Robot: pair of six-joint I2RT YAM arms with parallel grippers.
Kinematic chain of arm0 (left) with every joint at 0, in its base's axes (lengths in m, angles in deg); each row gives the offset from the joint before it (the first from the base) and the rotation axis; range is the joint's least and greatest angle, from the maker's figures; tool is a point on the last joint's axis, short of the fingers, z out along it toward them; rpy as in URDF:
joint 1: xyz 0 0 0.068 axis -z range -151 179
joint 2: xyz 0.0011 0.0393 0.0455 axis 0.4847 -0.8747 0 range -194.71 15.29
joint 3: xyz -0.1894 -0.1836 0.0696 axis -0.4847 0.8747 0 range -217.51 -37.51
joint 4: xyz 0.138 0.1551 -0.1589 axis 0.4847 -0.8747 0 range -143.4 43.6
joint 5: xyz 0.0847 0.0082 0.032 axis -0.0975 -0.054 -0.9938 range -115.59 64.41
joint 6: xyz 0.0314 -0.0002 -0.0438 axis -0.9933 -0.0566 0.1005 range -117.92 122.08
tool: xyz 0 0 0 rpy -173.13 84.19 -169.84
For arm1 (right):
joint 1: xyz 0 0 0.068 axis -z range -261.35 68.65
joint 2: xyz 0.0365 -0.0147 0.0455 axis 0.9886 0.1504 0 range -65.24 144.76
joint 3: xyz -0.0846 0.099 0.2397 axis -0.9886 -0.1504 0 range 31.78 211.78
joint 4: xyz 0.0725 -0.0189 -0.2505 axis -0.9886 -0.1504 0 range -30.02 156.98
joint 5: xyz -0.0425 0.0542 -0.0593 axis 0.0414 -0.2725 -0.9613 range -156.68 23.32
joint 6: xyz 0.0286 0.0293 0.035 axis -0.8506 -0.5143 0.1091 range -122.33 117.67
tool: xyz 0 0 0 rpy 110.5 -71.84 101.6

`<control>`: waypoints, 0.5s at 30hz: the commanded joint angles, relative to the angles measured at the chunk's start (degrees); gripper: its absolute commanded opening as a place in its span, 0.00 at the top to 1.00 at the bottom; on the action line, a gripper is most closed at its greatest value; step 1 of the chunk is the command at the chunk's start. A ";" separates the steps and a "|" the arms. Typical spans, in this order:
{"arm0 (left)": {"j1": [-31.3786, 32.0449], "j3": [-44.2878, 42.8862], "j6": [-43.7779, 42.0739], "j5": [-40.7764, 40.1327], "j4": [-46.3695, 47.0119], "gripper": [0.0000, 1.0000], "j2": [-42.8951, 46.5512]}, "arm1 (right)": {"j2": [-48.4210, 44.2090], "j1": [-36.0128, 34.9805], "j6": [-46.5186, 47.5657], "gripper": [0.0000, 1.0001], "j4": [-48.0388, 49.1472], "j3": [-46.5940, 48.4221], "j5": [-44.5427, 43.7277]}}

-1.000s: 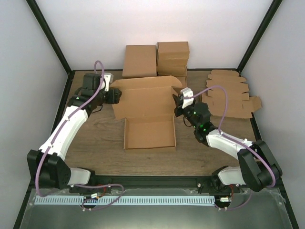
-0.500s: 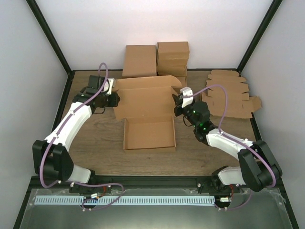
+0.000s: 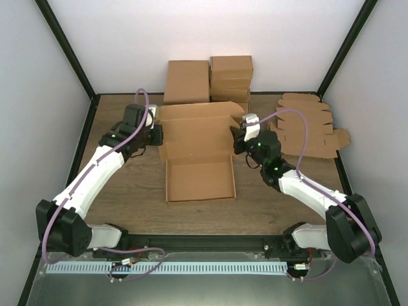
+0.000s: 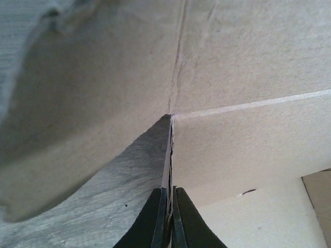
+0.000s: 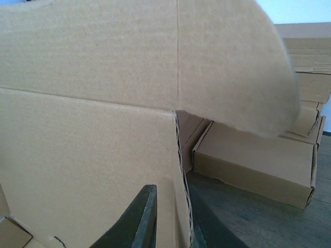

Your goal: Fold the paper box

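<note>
The top external camera hangs above and behind the arm bases at the near edge of the brown wood-grain tabletop (image 3: 127, 197). It tilts down toward the far edge and takes in the table from left edge to right edge. The left wrist camera sits low and very close at the left side of the open brown corrugated-cardboard box (image 3: 199, 180), looking past the left gripper (image 4: 169, 192) along the raised panel. The right wrist camera, equally close at the panel's right side, faces the far edge and the stack of closed brown cardboard boxes (image 5: 258, 160). All three views share that panel, and the overhead view also shows the stack.
</note>
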 commanded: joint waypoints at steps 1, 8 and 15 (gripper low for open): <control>1.32 1.21 -1.78 -4.13 3.58 0.96 2.40 | -3.52 -0.65 -1.89 0.82 -11.85 6.25 1.40; 2.64 3.03 -5.57 -3.97 5.31 0.96 4.93 | -3.03 -0.56 -4.92 0.63 -29.26 13.94 1.87; 2.81 5.25 -9.43 -1.84 6.86 0.96 7.95 | -3.93 4.03 -6.53 0.22 -44.66 18.93 7.94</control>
